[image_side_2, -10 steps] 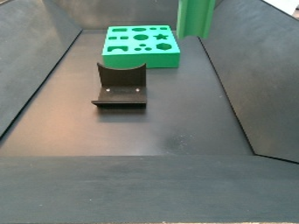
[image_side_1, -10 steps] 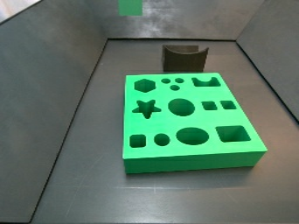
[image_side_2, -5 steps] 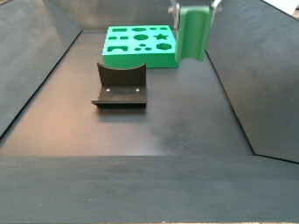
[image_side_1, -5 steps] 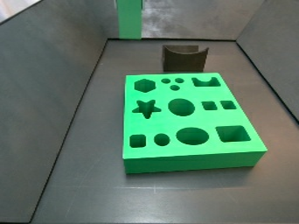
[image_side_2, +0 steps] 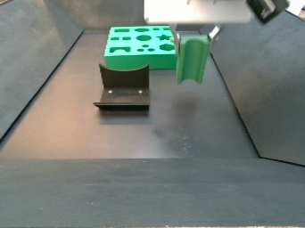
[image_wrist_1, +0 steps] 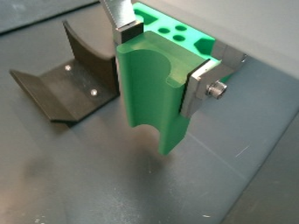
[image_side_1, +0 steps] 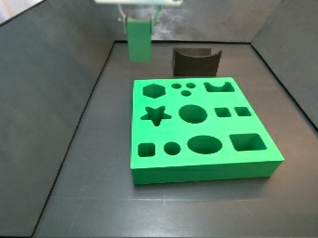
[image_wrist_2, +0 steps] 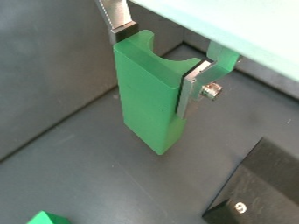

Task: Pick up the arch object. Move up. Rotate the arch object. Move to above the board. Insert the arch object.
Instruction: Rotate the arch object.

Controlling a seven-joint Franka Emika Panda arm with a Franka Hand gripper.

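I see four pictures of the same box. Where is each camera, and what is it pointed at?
Wrist view: on the arm, looking down along the gripper at the arch it clamps, with the fixture and board behind.
Wrist view: same mount, other side; silver fingers on the arch, dark floor below.
Side view: high, beyond the board's near edge; gripper and arch at the back.
Side view: opposite end, fixture nearest, board far; gripper holds the arch.
All four share the held arch.

No readable text, labels, brands or numbers on any surface, in any view
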